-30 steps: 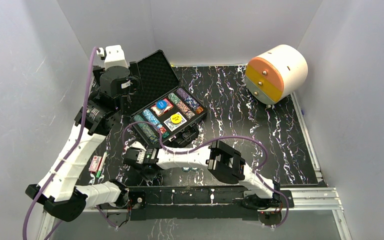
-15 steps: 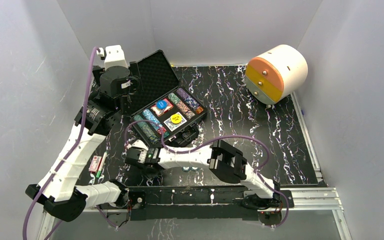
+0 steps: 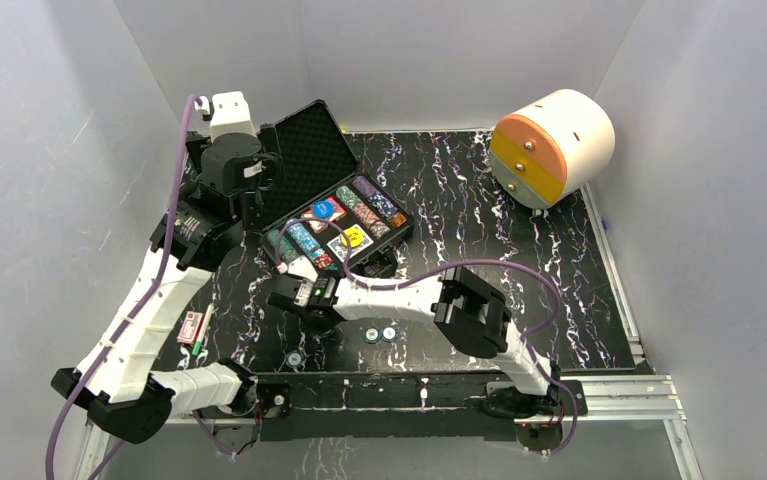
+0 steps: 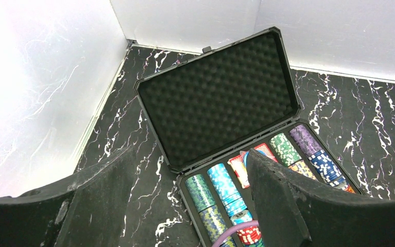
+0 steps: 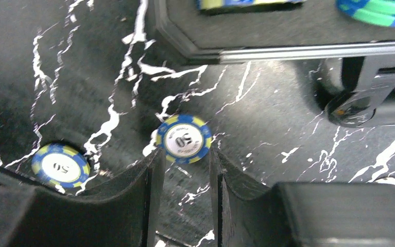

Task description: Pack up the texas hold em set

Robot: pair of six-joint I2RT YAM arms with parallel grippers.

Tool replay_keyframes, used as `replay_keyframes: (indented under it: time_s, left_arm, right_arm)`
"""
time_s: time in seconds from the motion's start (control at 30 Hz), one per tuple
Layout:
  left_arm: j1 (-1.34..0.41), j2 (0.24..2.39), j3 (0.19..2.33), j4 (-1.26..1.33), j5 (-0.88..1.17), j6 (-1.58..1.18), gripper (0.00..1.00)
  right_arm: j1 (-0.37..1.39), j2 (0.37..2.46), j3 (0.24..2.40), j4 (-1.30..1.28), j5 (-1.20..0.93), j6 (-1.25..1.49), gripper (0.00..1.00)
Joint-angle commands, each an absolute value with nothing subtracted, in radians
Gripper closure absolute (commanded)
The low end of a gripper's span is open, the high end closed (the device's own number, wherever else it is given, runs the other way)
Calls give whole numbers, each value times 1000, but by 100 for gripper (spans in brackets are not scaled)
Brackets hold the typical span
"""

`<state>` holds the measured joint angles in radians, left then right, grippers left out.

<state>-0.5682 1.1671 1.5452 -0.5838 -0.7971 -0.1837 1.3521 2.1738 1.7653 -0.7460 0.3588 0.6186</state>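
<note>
The black case (image 3: 304,150) lies open at the back left, its foam lid (image 4: 221,98) tilted back. Its tray holds rows of multicoloured chips (image 3: 302,240) (image 4: 226,185), a red card deck (image 4: 239,170), a blue button (image 3: 321,210) and a yellow button (image 3: 353,237). My left gripper (image 3: 249,200) (image 4: 190,154) hangs open and empty over the case's left end. My right gripper (image 3: 294,292) (image 5: 185,154) is low at the case's front edge, its fingers part open and empty near a blue-and-yellow 50 chip (image 5: 183,138) on the table.
A second 50 chip (image 5: 60,165) lies left of my right fingers. Four loose chips lie on the marble table (image 3: 371,335) (image 3: 389,333) (image 3: 295,357). A white cylinder with orange-yellow drawers (image 3: 551,145) stands back right. A small red-and-white item (image 3: 192,327) lies front left.
My right gripper has moved up and right, toward the case's front edge. A chip on the table where it was now shows. Its purple cable now drapes over the tray. The left arm is still.
</note>
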Motion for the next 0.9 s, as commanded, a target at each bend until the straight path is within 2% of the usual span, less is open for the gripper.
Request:
replay_keyframes:
  time_s: [0.0,0.13,0.27,0.5,0.57,0.77,0.87]
  left_arm:
    - [-564,1139,1540,-577,-815,-189,23]
    - [-563,1139,1547,-584,-821,-188,23]
    - [-563,1137,1562,-577,-824,-181,23]
    - [-563,1143,1578,-573,-824,-167,22]
    - [-563,1144,1577,-574,-824,-167,22]
    - [-564,1144,1576,-573,-827,-167,22]
    - [-562,1145,1575,-574,-828,-164,22]
  right_arm:
    - [1332,2127,1747,-717,380,647,55]
    - [1338,2139,1775,-727,346,606,52]
    - [1377,2118,1784,-669,318,540,46]
    - [1444,2200,1881,-676,249,475,24]
    - [1455,2223,1902,-678,228,462,21]
    - [1458,2276,1945,-673,184,448,21]
    - [1459,2301,1971,-678,190,442,24]
